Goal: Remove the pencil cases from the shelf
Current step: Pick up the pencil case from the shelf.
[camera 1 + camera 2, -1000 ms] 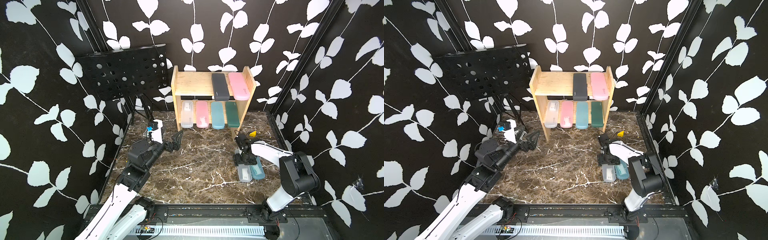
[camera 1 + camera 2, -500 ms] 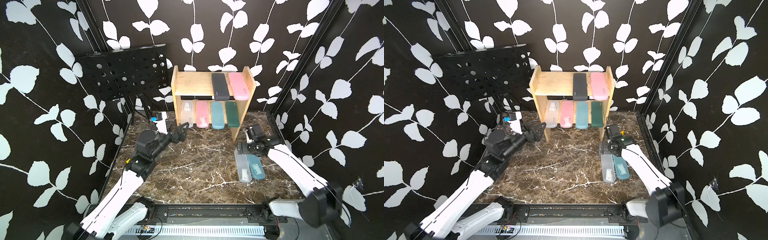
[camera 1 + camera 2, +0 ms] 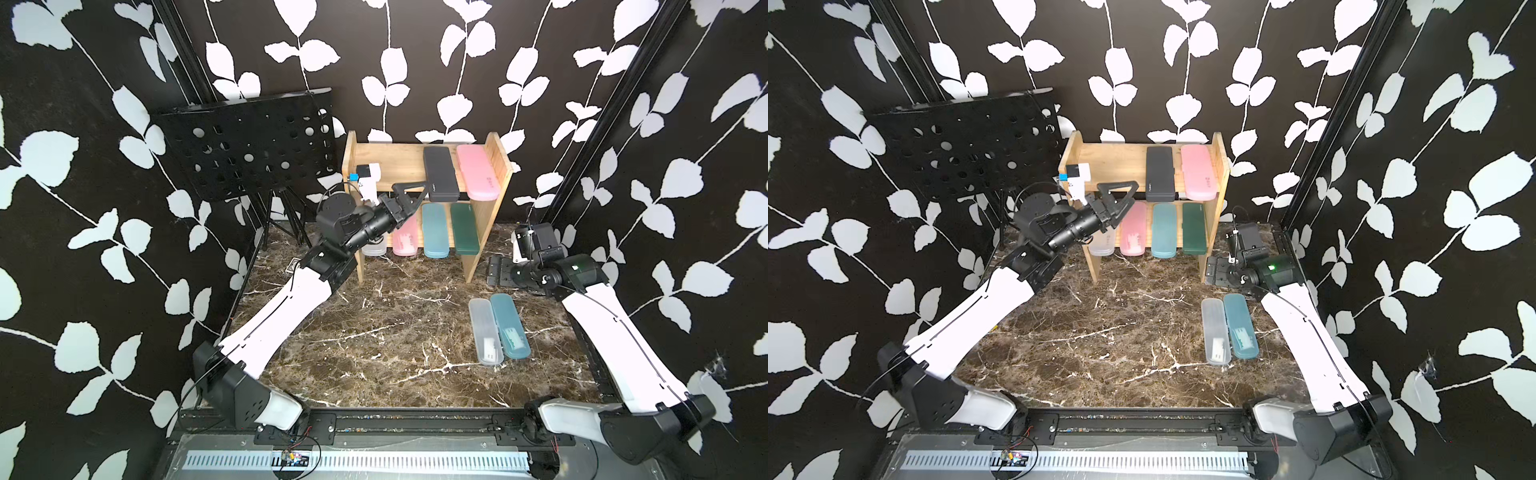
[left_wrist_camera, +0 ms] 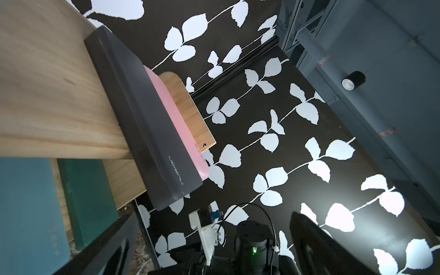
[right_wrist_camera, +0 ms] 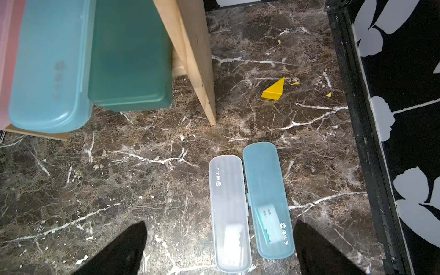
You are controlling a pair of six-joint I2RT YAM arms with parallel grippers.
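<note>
Nearest you, on the bench [image 3: 374,332]: frosted clear case [image 3: 485,332] and teal case [image 3: 509,326], lying flat, side by side and touching. That makes two off and six left on the shelf [image 3: 388,166].

Right gripper [image 5: 220,223]: above the bench, just behind that pair. Jaws spread wide, nothing in them. It is well apart from the left arm's work, so it needs no move for this step.

Left gripper [image 3: 417,195]: raised to the shelf front, level with the upper tier. Jaws fully spread and empty, one above the other.

Lower tier, left to right in both top views: lower frosted case [image 3: 374,248] half hidden by the arm, lower pink case [image 3: 405,239], lower teal case [image 3: 434,230], dark green case [image 3: 464,228].

Upper tier: black case [image 3: 440,174] is just ahead of the left jaws, its front end overhanging the edge. Upper pink case [image 3: 478,172] lies close by its far side, though the left wrist view hides the narrow gap between them.

Step in hand, as I read it, is taking the black case.
- Don't try to span its width, because there is little room for a jaw on the pink side.
- Take the overhanging end by top and underside, and seat the jaws well past the lip before closing.
- Draw it straight out along its length.
- Likely risks are the pink neighbour dragging along and the long case drooping from an end hold, so keep it level.
</note>
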